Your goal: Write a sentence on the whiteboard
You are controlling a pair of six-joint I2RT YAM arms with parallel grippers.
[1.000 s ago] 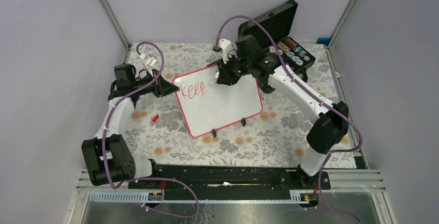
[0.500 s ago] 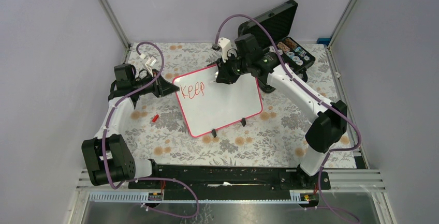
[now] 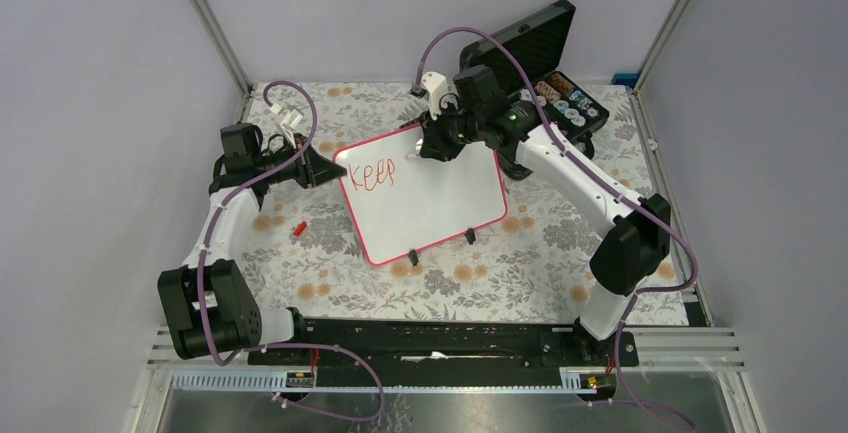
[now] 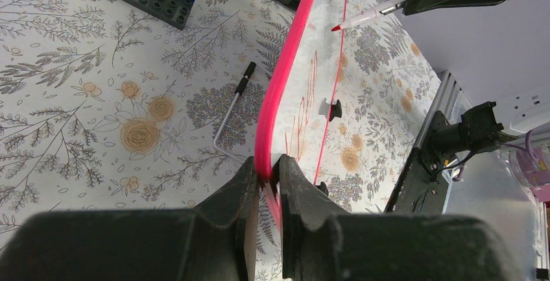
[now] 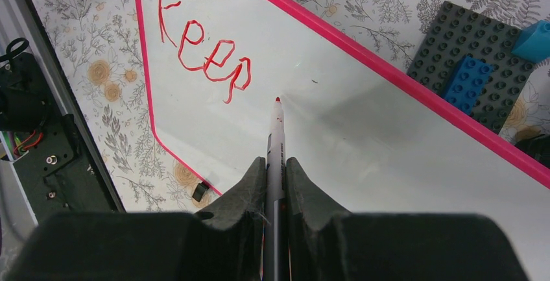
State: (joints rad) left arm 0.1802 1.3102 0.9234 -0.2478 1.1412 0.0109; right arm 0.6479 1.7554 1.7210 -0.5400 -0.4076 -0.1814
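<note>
The whiteboard with a pink frame lies tilted on the floral table. The red word "Keep" stands at its upper left; it also shows in the right wrist view. My left gripper is shut on the board's left edge. My right gripper is shut on a red-tipped marker, whose tip hovers just right of "Keep", close to the board surface. The marker tip also shows in the left wrist view.
An open black case with small items stands at the back right. A dark Lego plate with blue bricks lies behind the board. A small red cap lies left of the board. A metal hex key lies on the cloth.
My right gripper has shifted slightly with the marker near the end of "Keep". The left arm and the board have not moved.
</note>
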